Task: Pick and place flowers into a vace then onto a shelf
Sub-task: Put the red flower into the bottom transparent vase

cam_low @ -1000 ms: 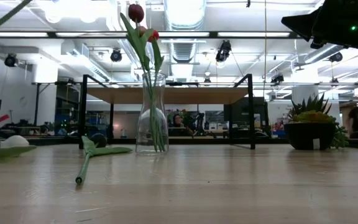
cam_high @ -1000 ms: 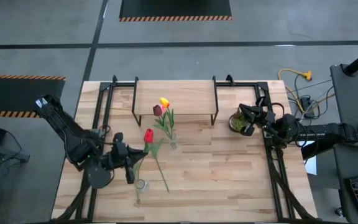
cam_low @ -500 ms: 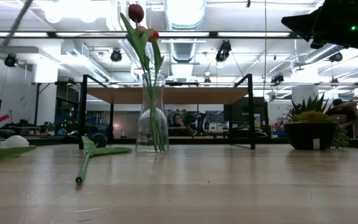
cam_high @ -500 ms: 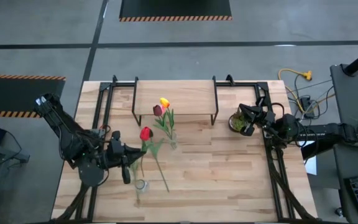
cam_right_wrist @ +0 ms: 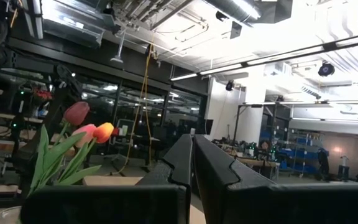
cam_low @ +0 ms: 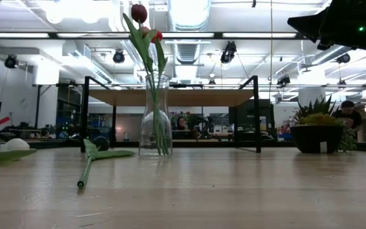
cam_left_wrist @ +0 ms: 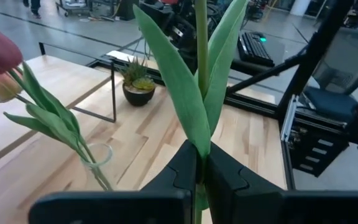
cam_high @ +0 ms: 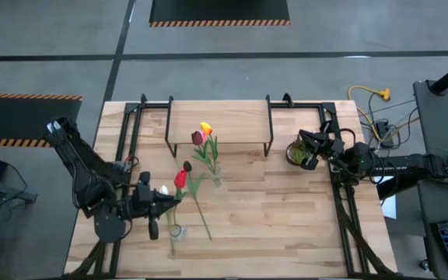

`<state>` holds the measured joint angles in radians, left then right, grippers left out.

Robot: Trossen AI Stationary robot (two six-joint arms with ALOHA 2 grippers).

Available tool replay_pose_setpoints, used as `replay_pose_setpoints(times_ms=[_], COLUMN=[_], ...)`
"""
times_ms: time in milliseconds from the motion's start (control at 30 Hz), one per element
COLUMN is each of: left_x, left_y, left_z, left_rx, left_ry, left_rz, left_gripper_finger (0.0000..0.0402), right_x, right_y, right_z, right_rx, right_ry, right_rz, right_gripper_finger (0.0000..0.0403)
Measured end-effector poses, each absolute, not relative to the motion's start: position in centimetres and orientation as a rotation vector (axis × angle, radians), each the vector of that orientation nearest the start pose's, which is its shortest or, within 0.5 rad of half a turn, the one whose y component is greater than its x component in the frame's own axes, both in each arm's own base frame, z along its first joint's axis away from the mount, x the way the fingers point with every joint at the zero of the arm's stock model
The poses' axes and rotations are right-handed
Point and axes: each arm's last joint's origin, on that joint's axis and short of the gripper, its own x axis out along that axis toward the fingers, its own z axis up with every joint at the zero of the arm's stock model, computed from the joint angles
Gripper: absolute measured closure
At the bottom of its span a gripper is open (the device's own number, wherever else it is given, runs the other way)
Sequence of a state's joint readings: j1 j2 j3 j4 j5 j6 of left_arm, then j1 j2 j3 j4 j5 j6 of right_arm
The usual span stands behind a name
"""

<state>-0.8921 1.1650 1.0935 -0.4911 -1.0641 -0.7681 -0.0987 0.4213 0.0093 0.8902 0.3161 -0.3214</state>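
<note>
The left arm reaches high over the table's left side, its left gripper (cam_high: pixel 164 196) pinched tight on the stem of a red tulip (cam_high: pixel 182 177) whose leaves (cam_left_wrist: pixel 194 81) rise between the fingers (cam_left_wrist: pixel 180 169). Just beside it lies an empty glass vase (cam_high: pixel 176 232). Farther right, an upright vase (cam_low: pixel 155 117) holds three tulips (cam_high: pixel 201 134) before the shelf (cam_high: pixel 218 120). Another stem (cam_high: pixel 201 214) lies on the table. The right gripper (cam_high: pixel 309 152) hangs pressed together beside the potted plant (cam_high: pixel 295 152), empty.

Two dark, matte-black jointed arms; left tool (cam_left_wrist: pixel 201 177) with paired angular black fingers (cam_left_wrist: pixel 180 171); right tool (cam_right_wrist: pixel 191 163) alike; black cabling along the right arm (cam_high: pixel 395 165).
</note>
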Motion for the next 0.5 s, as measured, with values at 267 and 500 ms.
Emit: replay_pose_setpoints(times_ms=[267, 500], left_x=[17.4, 17.5], left_y=[-17.7, -17.9], left_z=[32.5, 31.1], left_rx=[-0.220, -0.185], left_ry=[0.275, 0.295], left_rz=[0.282, 0.285], left_gripper_finger=[0.0401, 0.0401], right_x=[11.1, 11.1], right_y=[-2.0, -2.0], right_z=[21.2, 21.2], right_rx=[-0.252, -0.252], right_ry=[-0.410, -0.410], right_rz=[-0.478, -0.478], right_gripper_finger=[0.0394, 0.0394])
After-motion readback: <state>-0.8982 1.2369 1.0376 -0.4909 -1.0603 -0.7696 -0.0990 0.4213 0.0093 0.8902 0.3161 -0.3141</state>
